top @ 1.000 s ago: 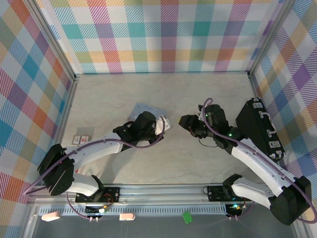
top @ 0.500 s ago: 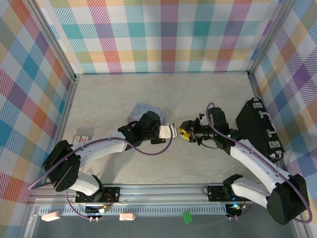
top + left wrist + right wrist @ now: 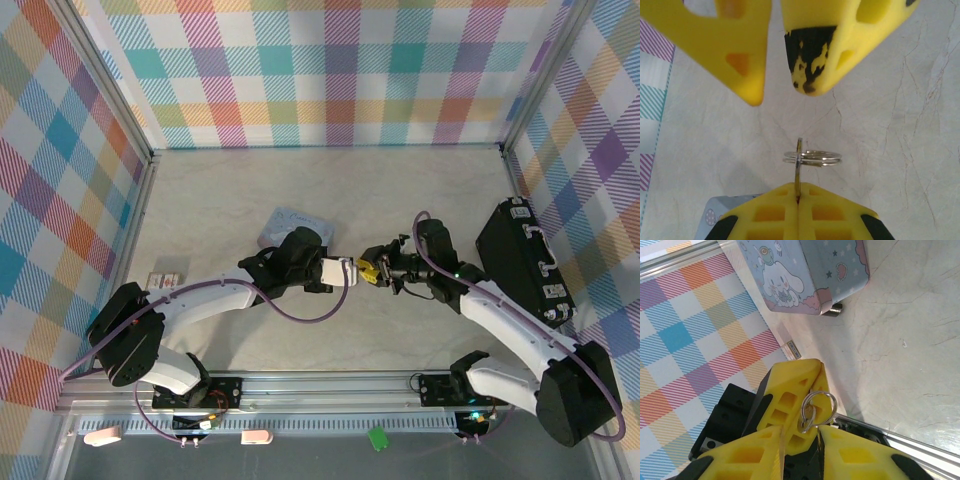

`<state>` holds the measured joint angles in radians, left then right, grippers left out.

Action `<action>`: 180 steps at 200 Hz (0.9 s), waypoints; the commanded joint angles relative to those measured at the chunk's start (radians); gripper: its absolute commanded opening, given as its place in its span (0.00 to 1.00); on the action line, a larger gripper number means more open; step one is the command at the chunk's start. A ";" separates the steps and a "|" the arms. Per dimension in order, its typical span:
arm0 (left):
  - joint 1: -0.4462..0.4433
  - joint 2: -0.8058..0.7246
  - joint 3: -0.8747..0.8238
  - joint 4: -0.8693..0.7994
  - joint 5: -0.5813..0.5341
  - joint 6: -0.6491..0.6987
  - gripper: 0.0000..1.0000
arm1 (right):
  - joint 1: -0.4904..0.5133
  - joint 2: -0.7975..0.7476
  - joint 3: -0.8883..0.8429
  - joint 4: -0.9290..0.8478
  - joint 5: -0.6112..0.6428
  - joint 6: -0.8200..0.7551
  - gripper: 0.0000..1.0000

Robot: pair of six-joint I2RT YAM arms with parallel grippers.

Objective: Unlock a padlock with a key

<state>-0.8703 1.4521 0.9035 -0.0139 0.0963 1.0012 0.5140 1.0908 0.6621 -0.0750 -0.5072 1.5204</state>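
left claw (image 3: 348,269) | right claw (image 3: 371,272) | tips nearly touching, mid-table

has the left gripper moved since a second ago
Yes. The left gripper has shifted slightly rightward, away from the pale-blue tin, closing on the right gripper.

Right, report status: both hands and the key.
Left hand shut on key, ring threaded on it. Right hand open, facing the key ring, not touching. Key and ring between them.
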 commanded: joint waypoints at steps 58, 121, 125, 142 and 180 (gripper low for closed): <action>-0.030 -0.002 -0.006 0.037 0.025 0.024 0.00 | 0.035 0.039 -0.024 0.064 0.024 0.043 0.21; -0.038 0.002 -0.007 0.041 0.020 0.020 0.00 | 0.041 0.052 -0.032 0.073 0.033 0.043 0.14; -0.038 0.002 -0.008 0.042 0.019 0.020 0.00 | 0.041 0.053 -0.034 0.075 0.034 0.043 0.13; -0.038 -0.001 -0.012 0.048 0.012 0.017 0.00 | 0.041 0.048 -0.040 0.076 0.040 0.042 0.08; -0.038 -0.036 -0.056 0.129 -0.006 -0.051 0.17 | 0.040 0.019 -0.052 0.057 0.087 0.020 0.00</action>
<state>-0.8963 1.4521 0.8795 0.0307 0.0845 0.9993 0.5503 1.1358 0.6315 -0.0162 -0.4686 1.5589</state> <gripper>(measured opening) 0.111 0.058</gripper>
